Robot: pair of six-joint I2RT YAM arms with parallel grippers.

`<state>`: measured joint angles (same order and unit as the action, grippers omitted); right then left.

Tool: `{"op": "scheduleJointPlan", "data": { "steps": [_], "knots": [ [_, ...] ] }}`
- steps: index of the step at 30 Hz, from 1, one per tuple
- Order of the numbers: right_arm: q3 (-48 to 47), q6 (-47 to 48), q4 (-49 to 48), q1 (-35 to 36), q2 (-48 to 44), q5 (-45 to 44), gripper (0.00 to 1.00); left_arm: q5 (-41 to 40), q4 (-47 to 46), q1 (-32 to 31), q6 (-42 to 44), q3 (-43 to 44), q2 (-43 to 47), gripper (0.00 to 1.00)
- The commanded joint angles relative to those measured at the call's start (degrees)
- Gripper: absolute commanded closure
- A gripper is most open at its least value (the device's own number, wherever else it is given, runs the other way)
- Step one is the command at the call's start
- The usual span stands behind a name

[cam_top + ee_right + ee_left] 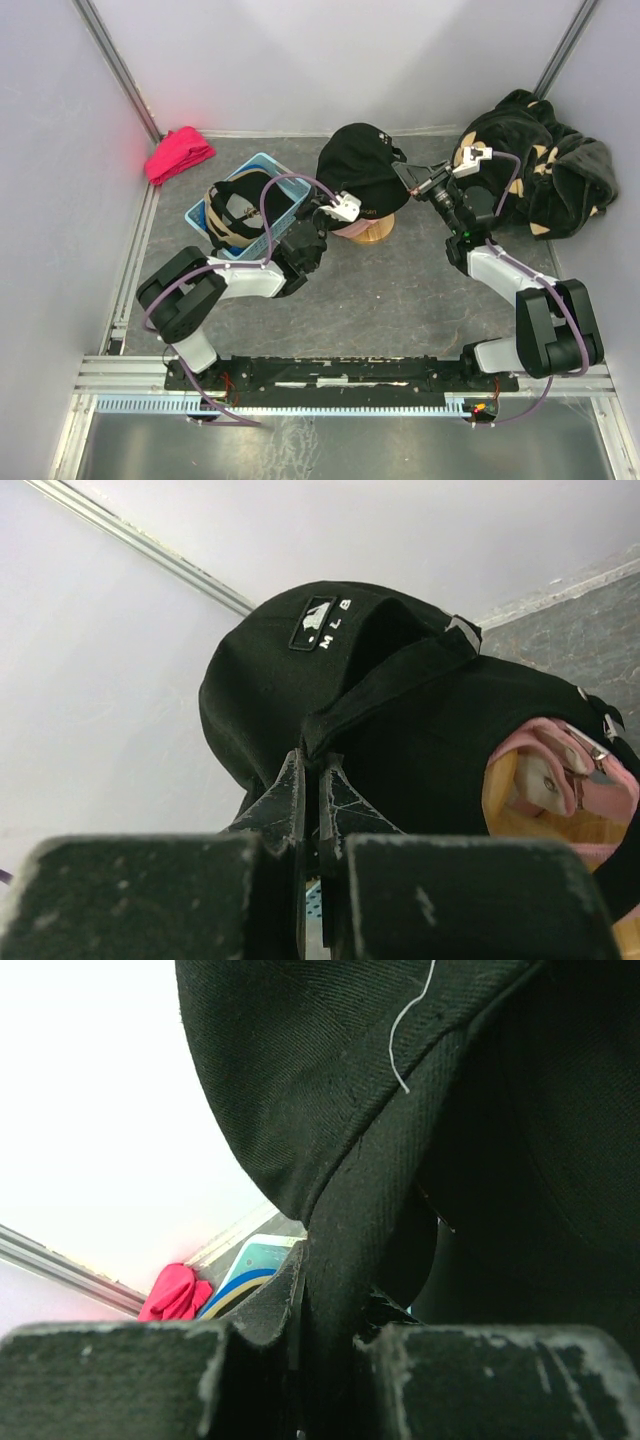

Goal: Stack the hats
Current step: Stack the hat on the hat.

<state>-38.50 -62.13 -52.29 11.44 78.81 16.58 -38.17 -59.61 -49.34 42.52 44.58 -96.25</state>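
Black cap (358, 165) drapes partly over the pink cap (545, 730) on its wooden stand (375, 232) but is not yet released: the left fingers (110, 1380) and right fingers (280, 805) each pinch its edge. At least one tan cap (228, 215) is left in the blue basket (262, 163). The worktop (400, 300) is dark grey and mottled, and pale walls (300, 60) with metal rails (120, 70) enclose it.

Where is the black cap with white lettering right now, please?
The black cap sits mid-table in the top view, over the pink cap on the wooden stand, right of the blue basket, held by the left pincer and right pincer.
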Motion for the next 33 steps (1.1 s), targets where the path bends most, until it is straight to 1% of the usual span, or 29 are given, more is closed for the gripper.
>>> {"op": "scheduleJointPlan", "data": {
  "steps": [1, 7, 19, 28, 31, 33],
  "knots": [
    [1.5, 1.7, -3.7, -3.3, -2.5, -5.7, 0.98, -4.3, -4.6, 0.5, -0.9, -1.4, 4.5, 0.97],
    [4.2, 2.1, -4.1, -3.3, -3.0, -5.8, 0.98, -5.3, -4.4, -0.9, -1.3, -2.8, 4.5, 0.97],
    [8.1, 3.5, -1.7, -3.8, -4.9, -6.1, 0.98, -8.6, -5.6, -4.2, -1.5, -5.3, 2.6, 0.97],
    [11.6, 2.7, -1.1, -5.0, -5.5, -7.4, 0.97, -13.4, -11.3, -6.4, 2.3, -4.9, 0.2, 0.97],
    [12.2, 2.7, -0.6, -5.3, -6.2, -7.5, 0.93, -14.8, -15.3, -7.2, 4.9, -5.4, -0.8, 0.97],
    [12.1, 2.7, -0.3, -5.5, -6.7, -7.4, 0.85, -15.6, -19.2, -7.8, 7.8, -5.5, -2.0, 0.97]
  ]
}}
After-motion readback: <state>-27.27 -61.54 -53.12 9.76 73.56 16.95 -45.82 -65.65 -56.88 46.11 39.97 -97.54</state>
